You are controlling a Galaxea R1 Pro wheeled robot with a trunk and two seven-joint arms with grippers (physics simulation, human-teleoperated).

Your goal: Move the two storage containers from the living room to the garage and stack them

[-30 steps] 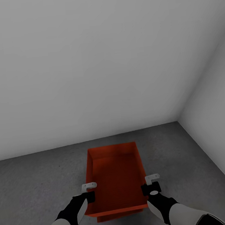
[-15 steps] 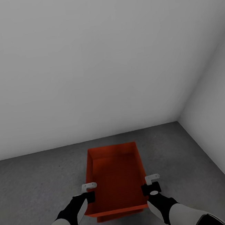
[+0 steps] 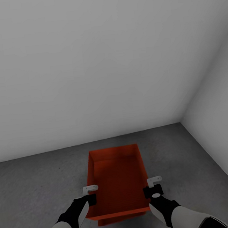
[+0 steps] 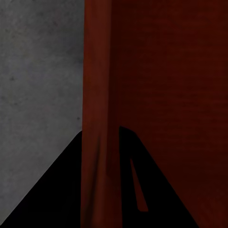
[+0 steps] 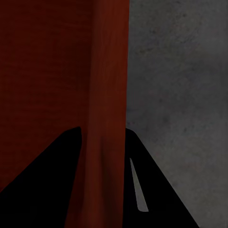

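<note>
Garage corner, grey concrete floor (image 3: 37, 185) meeting two pale walls (image 3: 87, 60). An orange-red bin (image 3: 115, 178) is held level between the two grippers, open side up. Beneath its near edge a strip of a second bin (image 3: 119, 219) in the same colour shows, directly under the first; whether the two touch cannot be told.

Left gripper (image 3: 90, 194): jaws closed on the left side wall of the upper bin; the left wrist view shows that wall (image 4: 99, 142) running between the two dark fingers (image 4: 52, 190), one finger inside the bin, one outside over the floor.

Right gripper (image 3: 153, 186): jaws closed on the right side wall (image 5: 111, 142) in the same manner, wall between the fingers (image 5: 156, 190), floor on the outer side.
</note>
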